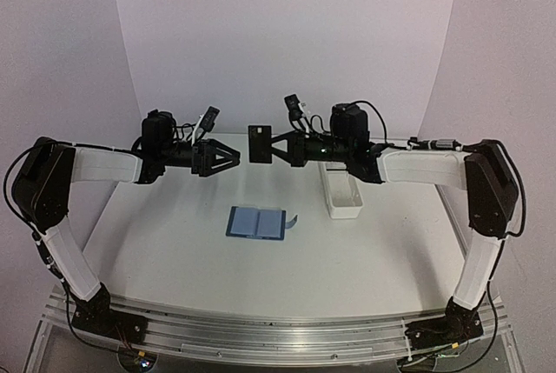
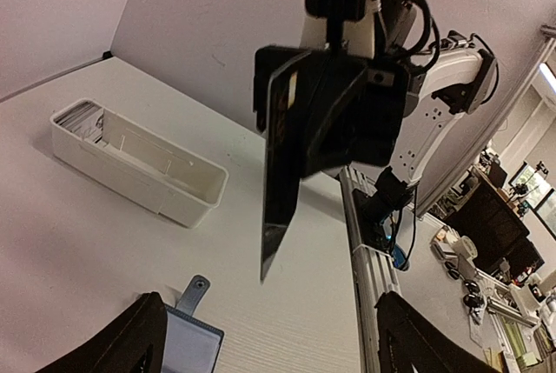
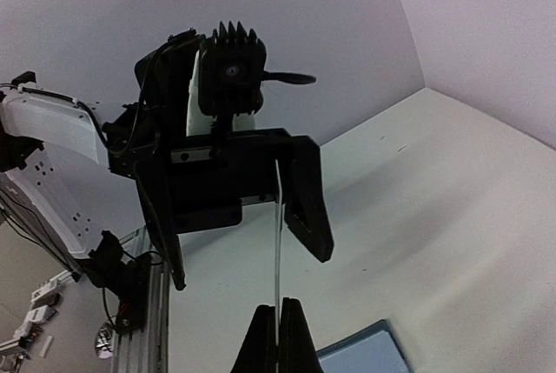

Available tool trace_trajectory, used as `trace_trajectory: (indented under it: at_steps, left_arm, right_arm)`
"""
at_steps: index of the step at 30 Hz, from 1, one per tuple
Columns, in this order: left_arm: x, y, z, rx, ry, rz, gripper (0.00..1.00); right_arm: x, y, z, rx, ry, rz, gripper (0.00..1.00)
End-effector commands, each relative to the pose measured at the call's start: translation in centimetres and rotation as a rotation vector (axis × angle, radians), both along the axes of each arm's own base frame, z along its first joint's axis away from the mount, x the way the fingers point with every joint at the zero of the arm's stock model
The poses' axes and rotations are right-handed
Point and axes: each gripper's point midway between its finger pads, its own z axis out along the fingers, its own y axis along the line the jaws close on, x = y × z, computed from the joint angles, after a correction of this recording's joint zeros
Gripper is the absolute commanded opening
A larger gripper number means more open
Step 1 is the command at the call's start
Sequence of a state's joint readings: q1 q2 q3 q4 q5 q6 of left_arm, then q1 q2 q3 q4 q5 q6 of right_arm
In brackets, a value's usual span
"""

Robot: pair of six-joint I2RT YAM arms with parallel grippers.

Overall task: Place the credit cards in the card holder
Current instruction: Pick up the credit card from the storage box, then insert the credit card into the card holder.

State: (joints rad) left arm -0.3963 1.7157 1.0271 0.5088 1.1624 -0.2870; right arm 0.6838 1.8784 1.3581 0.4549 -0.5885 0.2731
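Note:
My right gripper [image 1: 272, 146] is shut on a credit card [image 1: 259, 143] and holds it upright in the air above the table's far middle. The card looks dark in the top view and shows edge-on, thin and pale, in the right wrist view [image 3: 278, 234]. My left gripper [image 1: 233, 160] is open just left of the card; in the right wrist view its fingers [image 3: 309, 208] stand on either side of the card without touching it. The blue card holder [image 1: 257, 223] lies open flat on the table below, its strap [image 2: 193, 290] pointing right.
A long white tray [image 1: 341, 195] stands right of the card holder, under the right arm; more pale cards [image 2: 78, 116] stand in its far end. The table's metal rail [image 2: 365, 251] runs along the near edge.

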Motion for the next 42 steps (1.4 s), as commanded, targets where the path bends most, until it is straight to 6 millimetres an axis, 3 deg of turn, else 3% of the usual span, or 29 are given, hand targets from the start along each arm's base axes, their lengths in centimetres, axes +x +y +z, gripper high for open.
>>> trace_trajectory:
  at_steps: [1, 5, 11, 15, 18, 21, 24, 27, 30, 34, 37, 42]
  left_arm:
    - [-0.9, -0.5, 4.1, -0.081, -0.030, -0.088, 0.82]
    - [-0.8, -0.6, 4.0, -0.077, 0.003, -0.084, 0.73]
    - [-0.9, -1.0, 4.9, -0.090, 0.036, -0.092, 0.40]
    - [-1.1, -1.3, 5.2, -0.094, 0.067, -0.095, 0.24]
    - [-1.5, -1.4, 5.2, -0.091, 0.089, -0.103, 0.02]
    - [-1.7, -1.3, 4.2, -0.068, 0.150, -0.094, 0.00]
    - [-0.2, -1.2, 1.6, -0.010, 0.271, 0.024, 0.00]
    - [1.6, -0.3, -4.7, 0.133, 0.420, 0.201, 0.00]
    - [2.1, 0.6, -10.1, 0.251, 0.495, 0.294, 0.00]
    - [1.8, 0.7, -14.1, 0.319, 0.565, 0.324, 0.00]
    - [1.6, -0.2, -15.6, 0.351, 0.560, 0.322, 0.00]
    - [1.4, -1.1, -16.8, 0.352, 0.581, 0.335, 0.00]
  right_arm:
    - [-1.9, 1.6, 3.4, 0.174, 0.020, 0.102, 0.00]
    - [-2.7, 2.5, 2.8, 0.178, 0.032, 0.147, 0.00]
    - [-3.2, 3.3, 1.9, 0.169, 0.048, 0.169, 0.00]
    - [-3.3, 3.7, 1.5, 0.163, 0.055, 0.182, 0.00]
    - [-3.1, 3.7, 1.0, 0.159, 0.065, 0.173, 0.00]
    - [-2.6, 3.7, 0.5, 0.151, 0.082, 0.141, 0.00]
    - [0.6, 2.8, -3.2, 0.067, 0.199, -0.079, 0.31]
    - [2.7, 0.2, -9.8, -0.067, 0.408, -0.335, 0.39]
    - [2.0, -1.4, -14.5, -0.144, 0.605, -0.444, 0.40]
    - [0.4, -2.1, -19.4, -0.339, 0.716, -0.566, 0.40]
    - [-0.3, -2.4, -21.3, -0.477, 0.687, -0.640, 0.40]
    - [-0.7, -3.6, -23.5, -0.547, 0.690, -0.709, 0.37]
